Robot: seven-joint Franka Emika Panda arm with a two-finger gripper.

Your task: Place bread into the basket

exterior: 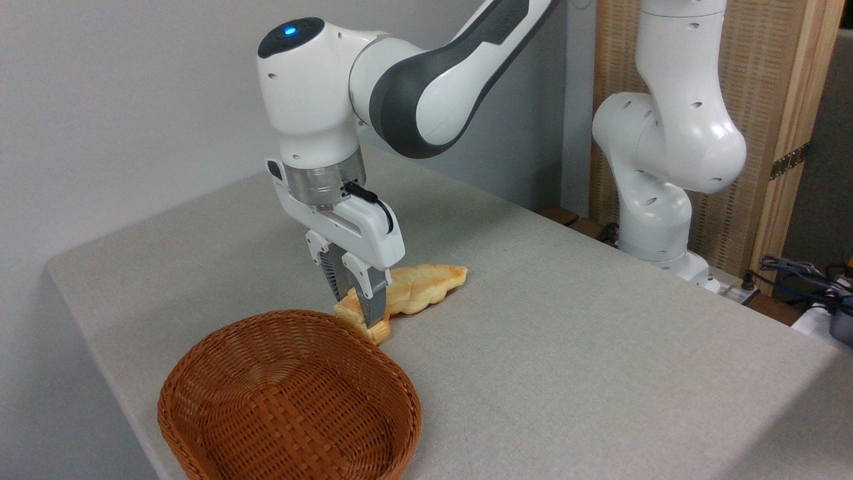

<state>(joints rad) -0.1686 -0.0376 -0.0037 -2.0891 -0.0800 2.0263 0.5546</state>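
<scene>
Wicker basket [290, 400] sits just below and in front of the tool [356, 310] on the grey table [600, 347]. Tool fingers are narrow, down around the small golden roll [350, 315] by the basket's far rim; a firm grip I cannot confirm. Braided loaf [426, 287] lies just behind.

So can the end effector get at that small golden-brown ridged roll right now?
Probably yes. The end effector is already down at the small golden-brown ridged roll, its fingers straddling it. Nothing blocks it; the longer pale braided loaf lies just behind, the woven wicker basket in front.
</scene>
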